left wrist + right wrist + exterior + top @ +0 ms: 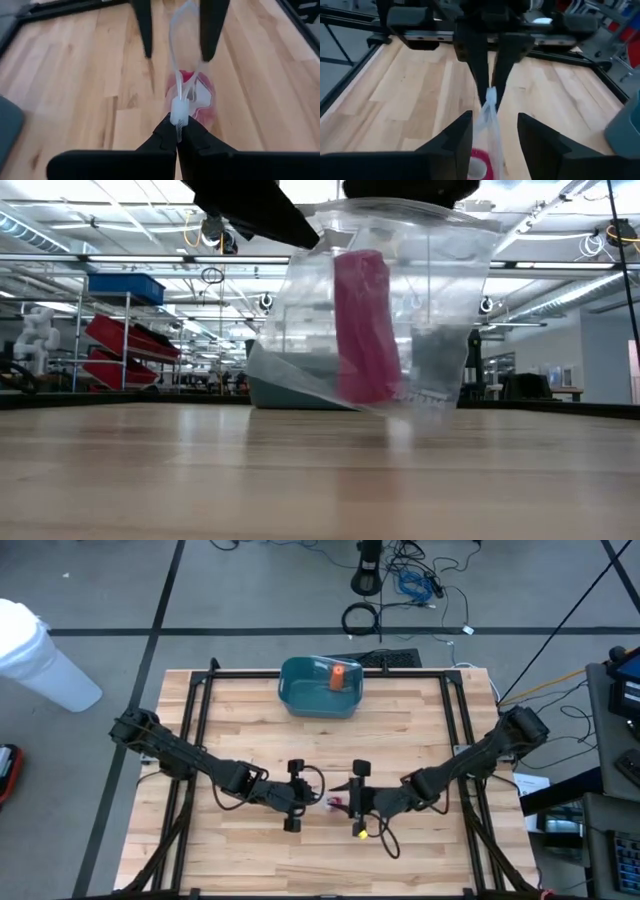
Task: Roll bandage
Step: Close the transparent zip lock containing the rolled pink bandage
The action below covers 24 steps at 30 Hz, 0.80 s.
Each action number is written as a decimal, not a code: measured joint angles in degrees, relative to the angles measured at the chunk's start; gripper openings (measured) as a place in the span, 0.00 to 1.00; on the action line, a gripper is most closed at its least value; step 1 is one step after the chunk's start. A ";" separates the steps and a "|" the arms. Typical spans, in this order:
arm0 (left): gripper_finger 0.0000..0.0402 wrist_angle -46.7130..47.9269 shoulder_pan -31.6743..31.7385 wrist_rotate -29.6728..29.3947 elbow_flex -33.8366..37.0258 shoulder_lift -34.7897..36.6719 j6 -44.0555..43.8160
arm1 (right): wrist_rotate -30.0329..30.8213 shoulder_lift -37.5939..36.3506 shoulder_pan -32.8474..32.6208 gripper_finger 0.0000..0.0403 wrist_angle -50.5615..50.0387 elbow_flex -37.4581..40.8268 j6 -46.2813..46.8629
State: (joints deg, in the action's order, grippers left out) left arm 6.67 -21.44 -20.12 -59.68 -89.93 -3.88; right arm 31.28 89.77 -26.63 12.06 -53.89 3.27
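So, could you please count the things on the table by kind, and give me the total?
Clear plastic bag: 1
Pink bandage roll inside the bag: 1
Teal bin: 1
Orange object in the bin: 1
Grippers: 2, the left gripper shut on the bag's edge, the right gripper open around the bag
Total: 6

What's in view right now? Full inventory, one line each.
Plastic bag: one, clear, hanging over the table centre, top edge pinched.
Bandage roll: one, pink, inside the bag.
Bin: one, teal, far table edge, orange item inside.
Table: one, light wood, black frame.
White container: one, on floor, left of table.
Left gripper: shut on the bag's edge.
Right gripper: open, fingers either side of the bag.
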 joint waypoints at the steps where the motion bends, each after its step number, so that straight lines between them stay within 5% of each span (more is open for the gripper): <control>1: 0.00 0.16 0.18 0.94 0.00 0.00 -0.29 | -0.57 0.38 0.45 0.34 0.91 0.00 -0.74; 7: 0.00 0.13 1.32 4.54 0.00 0.00 -3.66 | -8.68 4.27 3.33 0.33 8.56 -0.04 -4.10; 13: 0.00 0.45 1.56 5.26 0.00 -0.04 -4.88 | -8.82 6.80 4.45 0.31 10.12 -0.04 -5.50; 24: 0.00 1.91 1.45 6.18 0.00 -0.07 -2.95 | -8.49 5.84 4.69 0.02 10.71 -0.04 -9.99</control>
State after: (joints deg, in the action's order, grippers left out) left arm 8.58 -19.99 -13.93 -59.68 -90.00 -6.82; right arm 22.79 95.61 -21.94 22.78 -53.93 -6.73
